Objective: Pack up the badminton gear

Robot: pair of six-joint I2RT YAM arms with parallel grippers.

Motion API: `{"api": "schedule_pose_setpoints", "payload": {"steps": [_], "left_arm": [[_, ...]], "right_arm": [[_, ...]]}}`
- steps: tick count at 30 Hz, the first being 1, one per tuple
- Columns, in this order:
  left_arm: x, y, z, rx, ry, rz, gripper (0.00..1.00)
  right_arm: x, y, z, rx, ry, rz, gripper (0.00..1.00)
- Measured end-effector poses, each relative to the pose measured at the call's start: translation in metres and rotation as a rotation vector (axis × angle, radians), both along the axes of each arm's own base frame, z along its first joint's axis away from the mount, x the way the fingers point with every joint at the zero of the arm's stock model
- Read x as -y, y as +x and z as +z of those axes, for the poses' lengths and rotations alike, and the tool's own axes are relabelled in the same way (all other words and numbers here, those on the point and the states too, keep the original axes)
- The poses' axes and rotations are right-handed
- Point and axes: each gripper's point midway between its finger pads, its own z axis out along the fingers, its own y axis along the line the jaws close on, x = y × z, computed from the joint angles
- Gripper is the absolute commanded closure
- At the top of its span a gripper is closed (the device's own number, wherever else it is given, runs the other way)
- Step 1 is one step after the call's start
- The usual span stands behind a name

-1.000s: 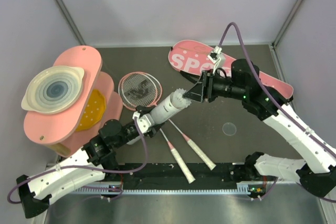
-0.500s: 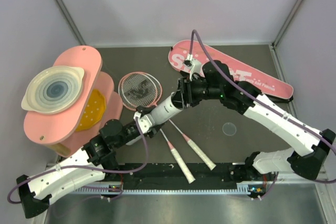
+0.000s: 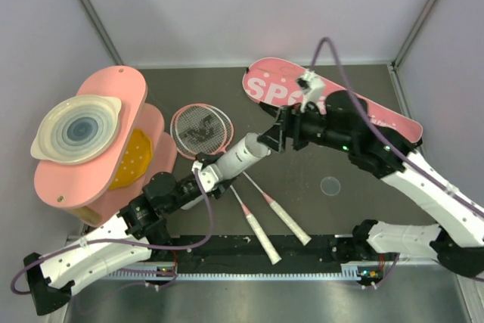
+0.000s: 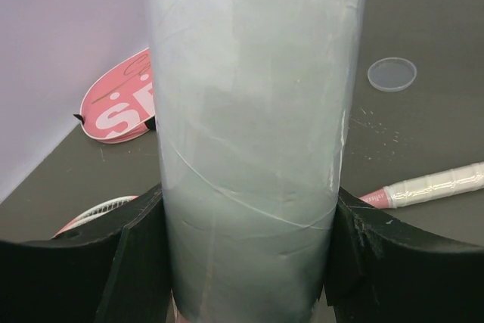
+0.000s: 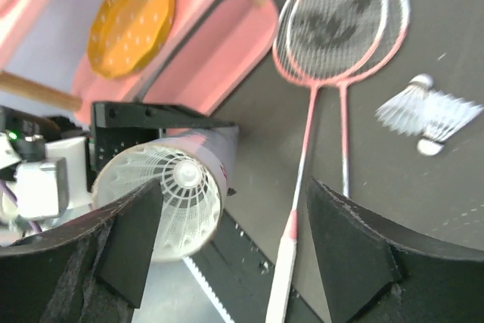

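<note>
The left tool (image 3: 209, 171) clamps the tube (image 3: 240, 155), its long axis aimed at the tabletop's far right corner. A shuttlecock (image 5: 181, 187) sits in its mouth, facing the wide, empty right tool (image 3: 273, 139).

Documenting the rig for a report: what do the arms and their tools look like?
The left arm and right arm have white shells, black joints and a purple cable each. The left tool and right tool have black, wedge-shaped fingers.

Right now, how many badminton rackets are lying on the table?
2. One racket and a second racket lie side by side on the table, heads overlapping near the pink boards, white handles toward the near edge. No others show.
</note>
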Motion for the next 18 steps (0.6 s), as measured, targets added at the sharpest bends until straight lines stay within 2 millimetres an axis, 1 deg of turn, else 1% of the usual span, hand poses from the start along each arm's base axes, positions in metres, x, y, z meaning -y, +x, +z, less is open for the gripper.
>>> {"api": "schedule_pose_setpoints", "payload": {"steps": [3, 5, 7, 9, 10, 11, 13, 16, 17, 18], "left_arm": [[-0.001, 0.001, 0.001, 0.003, -0.004, 0.008, 0.90], [-0.002, 0.001, 0.003, 0.006, -0.008, 0.011, 0.90], [-0.004, 0.003, 0.004, 0.008, -0.012, 0.027, 0.90], [-0.007, 0.004, 0.006, 0.014, -0.019, 0.040, 0.90], [-0.008, 0.004, 0.008, 0.017, -0.024, 0.047, 0.90], [-0.009, 0.005, 0.009, 0.019, -0.027, 0.054, 0.90], [-0.011, 0.005, 0.010, 0.022, -0.032, 0.060, 0.90], [-0.012, 0.005, 0.013, 0.028, -0.041, 0.064, 0.90], [-0.013, 0.005, 0.014, 0.030, -0.042, 0.064, 0.90], [-0.013, 0.005, 0.014, 0.031, -0.044, 0.065, 0.90]], "right_arm": [[0.031, 0.001, 0.030, 0.090, 0.066, -0.112, 0.16], [0.053, 0.005, 0.042, 0.119, 0.110, -0.200, 0.16], [0.077, 0.018, 0.043, 0.121, 0.144, -0.315, 0.16], [0.099, 0.039, 0.033, 0.085, 0.157, -0.438, 0.16], [0.106, 0.051, 0.020, 0.053, 0.148, -0.488, 0.16], [0.111, 0.062, 0.004, 0.008, 0.130, -0.535, 0.16], [0.116, 0.084, -0.035, -0.098, 0.072, -0.608, 0.16], [0.109, 0.113, -0.096, -0.272, -0.022, -0.675, 0.16], [0.104, 0.120, -0.116, -0.324, -0.055, -0.685, 0.16], [0.101, 0.126, -0.131, -0.362, -0.082, -0.689, 0.16]]}}
